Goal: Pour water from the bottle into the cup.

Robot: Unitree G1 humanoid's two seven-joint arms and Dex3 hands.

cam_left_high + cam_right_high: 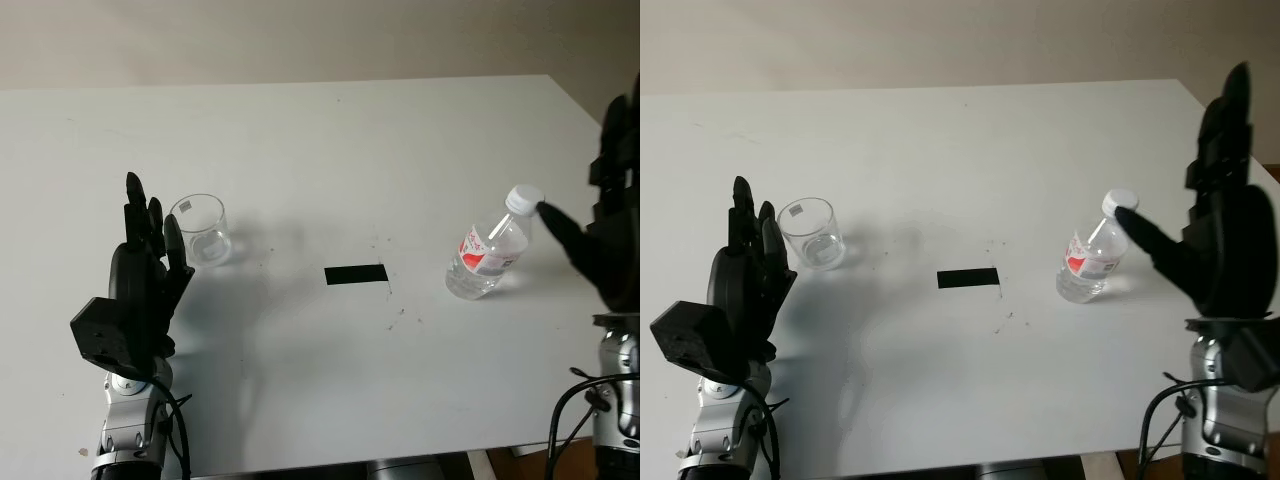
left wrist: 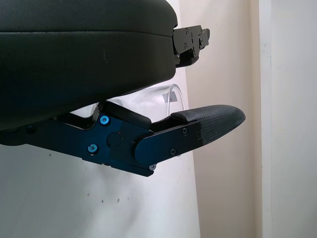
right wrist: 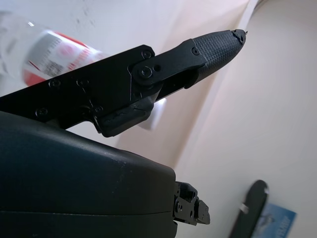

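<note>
A wide white table carries everything. The right hand, black and raised upright at the table's right side, holds nothing: its fingers stand straight and its thumb reaches toward the white cap of the clear plastic water bottle with a red label, which stands upright just beside it, still capped. The left hand is open, raised near the left front, just beside the clear glass cup, which stands upright and looks empty. A small black rectangle of tape lies between cup and bottle.

The step in hand looks like the approach to grasp the bottle; next the right hand must close around its body, and the cap needs dealing with before pouring.

The right wrist view shows the bottle's red label behind the thumb linkage; the left wrist view shows the cup's rim past the left thumb.
</note>
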